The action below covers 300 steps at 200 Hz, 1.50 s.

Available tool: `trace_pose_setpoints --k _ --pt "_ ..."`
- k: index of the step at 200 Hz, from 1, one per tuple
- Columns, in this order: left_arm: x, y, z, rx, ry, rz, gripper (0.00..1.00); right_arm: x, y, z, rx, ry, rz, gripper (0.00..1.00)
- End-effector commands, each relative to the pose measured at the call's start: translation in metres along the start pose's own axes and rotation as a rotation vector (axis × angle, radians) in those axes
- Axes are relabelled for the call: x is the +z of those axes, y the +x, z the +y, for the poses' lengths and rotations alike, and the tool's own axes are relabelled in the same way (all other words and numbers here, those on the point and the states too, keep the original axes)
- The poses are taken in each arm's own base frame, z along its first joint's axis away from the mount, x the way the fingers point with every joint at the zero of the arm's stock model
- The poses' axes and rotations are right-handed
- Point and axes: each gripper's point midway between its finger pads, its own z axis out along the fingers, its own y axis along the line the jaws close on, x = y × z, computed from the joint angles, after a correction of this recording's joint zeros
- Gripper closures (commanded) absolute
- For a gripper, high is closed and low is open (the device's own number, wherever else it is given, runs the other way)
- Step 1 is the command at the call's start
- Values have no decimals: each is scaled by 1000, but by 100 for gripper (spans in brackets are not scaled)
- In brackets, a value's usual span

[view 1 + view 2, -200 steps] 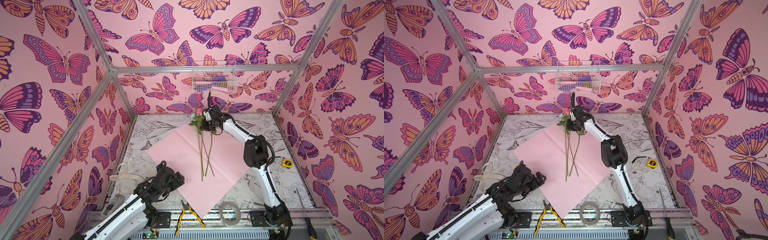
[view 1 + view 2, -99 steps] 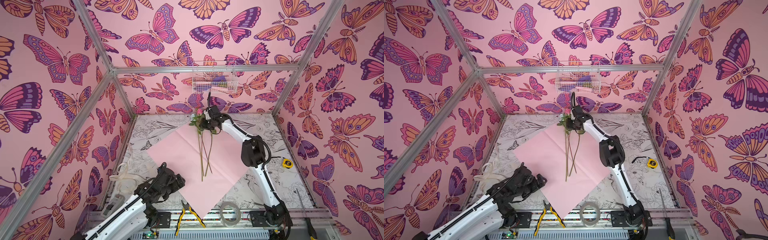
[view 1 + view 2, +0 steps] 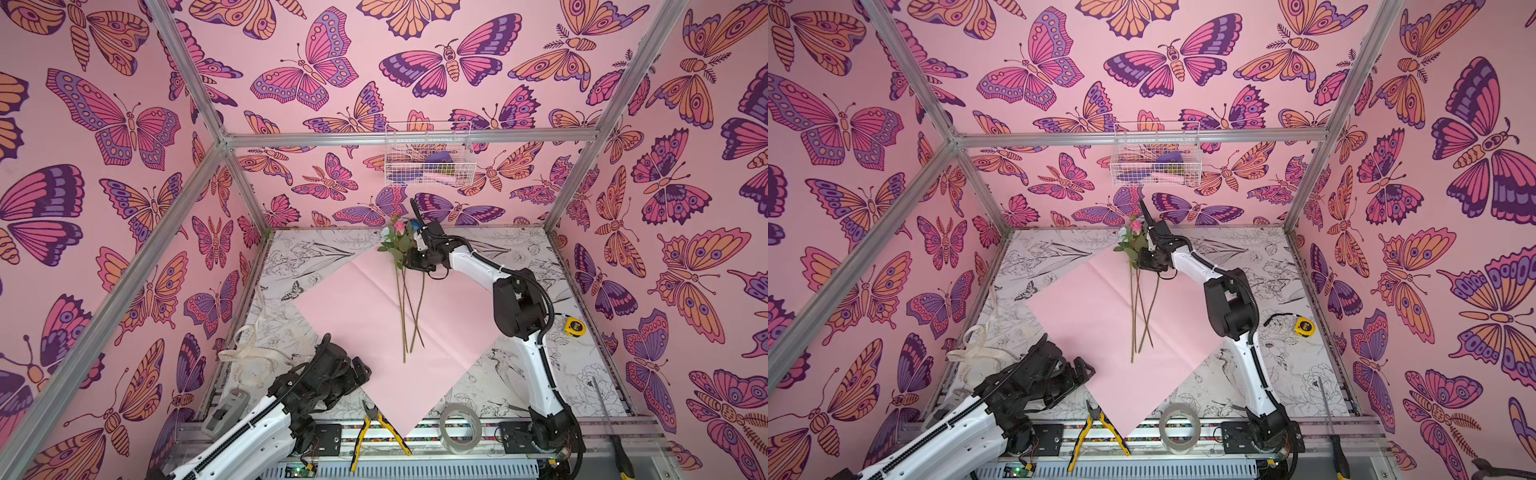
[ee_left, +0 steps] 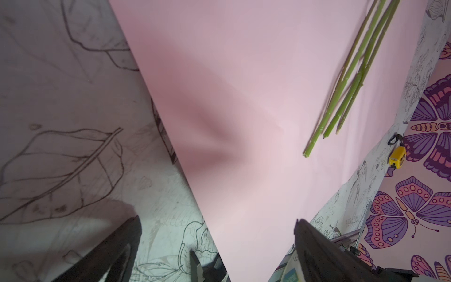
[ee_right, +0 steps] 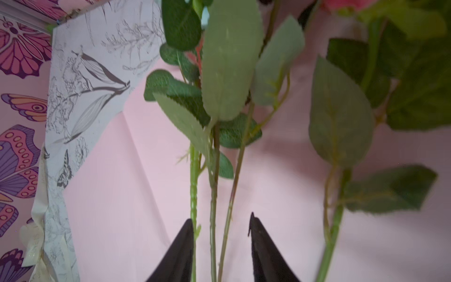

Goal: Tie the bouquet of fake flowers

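The bouquet is a loose bunch of fake flowers (image 3: 405, 307) (image 3: 1136, 307) lying on a flat pink paper sheet (image 3: 353, 303) (image 3: 1084, 311). Their heads point toward the back wall. My right gripper (image 3: 410, 259) (image 3: 1144, 264) (image 5: 220, 222) sits low over the stems just below the leaves. It is open, with three green stems (image 5: 213, 195) running loose between its jaws; one stem brushes a finger (image 5: 185, 239). My left gripper (image 3: 359, 373) (image 3: 1084, 368) (image 4: 217, 223) hovers wide open over the sheet's near left edge, with nothing in it. A cream ribbon (image 3: 245, 357) (image 3: 976, 349) lies on the left.
Yellow-handled pliers (image 3: 376, 428) and a roll of clear tape (image 3: 459, 428) lie at the front edge. A grey tape dispenser (image 3: 224, 409) is at front left. At the right are a yellow tape measure (image 3: 574, 325) and a screwdriver (image 3: 615, 436). A wire basket (image 3: 428, 158) hangs on the back wall.
The right gripper's jaws have parted around the flower stems, which now lie free between them. The left arm has hardly moved.
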Motion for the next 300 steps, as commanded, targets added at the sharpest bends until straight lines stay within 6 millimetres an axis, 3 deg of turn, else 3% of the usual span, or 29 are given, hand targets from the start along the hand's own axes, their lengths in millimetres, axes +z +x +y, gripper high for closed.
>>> trace_pose_setpoints --k 1,5,6,7,12,56,110,157,188,205,211,244,273,300 --pt "6 -1 3 -22 10 -9 1 -46 -15 36 -89 -33 -106 40" --pt "7 -1 3 -23 14 -9 1 -50 -11 36 -97 -26 -105 30" --pt "7 -2 2 -22 17 -10 1 -51 -10 36 -99 -25 -103 25" --pt "7 -2 2 -22 20 -10 1 -52 -8 37 -104 -22 -102 11" --pt "9 -1 1 -24 25 -8 2 -57 -6 37 -112 -16 -103 0" --pt "17 3 -6 -29 64 30 5 -108 34 23 -173 87 -128 1" --pt "18 8 -40 23 208 91 6 -173 97 -5 -240 254 -142 0" --pt "6 4 -76 103 308 95 9 -200 158 -22 -211 223 -49 1" --pt "6 1 -85 113 321 97 13 -220 189 -31 -222 187 -43 1" --pt "10 0 -84 106 311 102 16 -227 207 -28 -232 112 -33 4" --pt "3 -6 -99 113 341 86 17 -229 213 -26 -244 79 -31 7" --pt "9 -12 -104 97 327 89 19 -235 244 -10 -305 -74 4 14" --pt "13 -17 -106 75 319 91 19 -236 272 21 -443 -201 27 8" --pt "20 -17 -102 48 307 105 20 -227 290 39 -517 -282 58 4"
